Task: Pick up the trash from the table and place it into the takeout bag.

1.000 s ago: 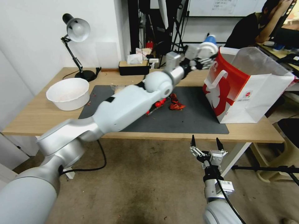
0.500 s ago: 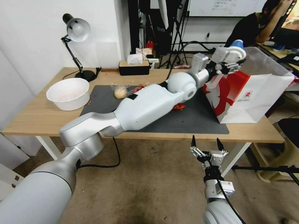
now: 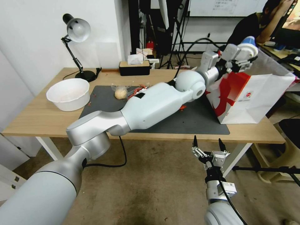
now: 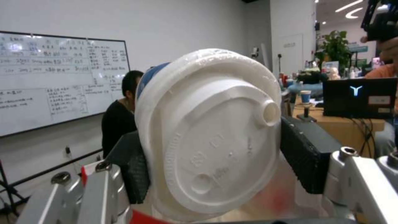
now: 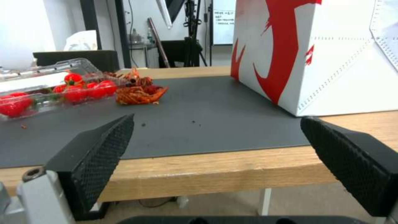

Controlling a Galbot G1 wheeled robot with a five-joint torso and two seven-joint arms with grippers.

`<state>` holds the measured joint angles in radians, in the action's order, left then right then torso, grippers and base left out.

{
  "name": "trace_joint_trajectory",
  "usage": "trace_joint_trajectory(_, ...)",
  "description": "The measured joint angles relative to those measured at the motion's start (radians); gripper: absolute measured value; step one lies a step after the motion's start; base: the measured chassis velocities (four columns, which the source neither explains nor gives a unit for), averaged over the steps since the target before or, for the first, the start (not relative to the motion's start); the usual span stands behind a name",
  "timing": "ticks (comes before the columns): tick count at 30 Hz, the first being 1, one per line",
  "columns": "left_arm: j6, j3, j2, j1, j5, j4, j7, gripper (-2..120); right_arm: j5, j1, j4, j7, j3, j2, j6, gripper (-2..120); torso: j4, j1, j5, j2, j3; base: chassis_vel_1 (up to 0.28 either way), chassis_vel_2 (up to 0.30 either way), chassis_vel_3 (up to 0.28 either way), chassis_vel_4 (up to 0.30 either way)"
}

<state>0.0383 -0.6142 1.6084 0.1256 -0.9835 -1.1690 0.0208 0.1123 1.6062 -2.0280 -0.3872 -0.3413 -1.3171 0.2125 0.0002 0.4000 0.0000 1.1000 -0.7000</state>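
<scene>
Hovering above the takeout bag point(image 3: 250, 93), left end effector point(image 3: 247, 57) clamps the blue cup point(image 3: 248, 47); releasing off-centre risks clipping the rim. Right end effector point(image 3: 207, 144) spread, idle in front of the bench point(image 3: 40, 115).

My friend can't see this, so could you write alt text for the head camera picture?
The robot's left claw holds a blue cup with white lid above the open takeout bag on the table. The right claw is held open in front of the table edge.

The head camera looks down across the table point(image 3: 43, 120), while the right wrist camera looks level from the table's near edge; both see the takeout bag point(image 3: 250, 97).
</scene>
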Motion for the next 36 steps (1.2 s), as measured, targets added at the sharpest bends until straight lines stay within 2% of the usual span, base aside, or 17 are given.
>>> trace_joint_trajectory(19, -0.012, -0.071, 0.0, -0.012, -0.05, -0.02, -0.017, 65, -0.002, -0.01, 0.0, 0.002, 0.009, -0.003, 0.0, 100, -0.0002, 0.0, 0.0, 0.0, 0.0, 0.0, 0.0, 0.0, 0.0)
trace_joint_trajectory(22, -0.013, -0.073, 0.0, -0.016, -0.049, -0.022, -0.017, 75, -0.003, -0.011, 0.001, 0.002, 0.012, -0.008, 0.0, 100, -0.0001, 0.0, 0.0, 0.0, 0.0, 0.0, 0.0, 0.0, 0.0)
trace_joint_trajectory(23, -0.013, -0.073, 0.0, -0.016, -0.049, -0.022, -0.017, 75, -0.003, -0.011, 0.001, 0.002, 0.012, -0.008, 0.0, 100, -0.0001, 0.0, 0.0, 0.0, 0.0, 0.0, 0.0, 0.0, 0.0)
trace_joint_trajectory(26, -0.012, -0.072, 0.0, -0.018, -0.049, -0.023, -0.014, 89, -0.004, -0.011, 0.001, 0.002, 0.012, -0.009, 0.0, 100, -0.0002, 0.0, 0.0, 0.0, 0.0, 0.0, 0.0, 0.0, 0.0)
trace_joint_trajectory(27, -0.012, -0.072, 0.0, -0.018, -0.049, -0.023, -0.014, 89, -0.004, -0.011, 0.001, 0.002, 0.012, -0.009, 0.0, 100, -0.0002, 0.0, 0.0, 0.0, 0.0, 0.0, 0.0, 0.0, 0.0)
trace_joint_trajectory(29, -0.012, -0.069, 0.0, -0.019, -0.049, -0.022, -0.012, 98, -0.004, -0.011, 0.001, 0.002, 0.012, -0.011, 0.0, 100, -0.0002, 0.0, 0.0, 0.0, 0.0, 0.0, 0.0, 0.0, 0.0)
trace_joint_trajectory(36, -0.011, -0.06, 0.0, -0.025, -0.048, -0.021, -0.004, 100, -0.005, -0.012, 0.003, 0.002, 0.011, -0.013, 0.0, 100, -0.0002, 0.0, 0.0, 0.0, 0.0, 0.0, 0.0, 0.0, 0.0)
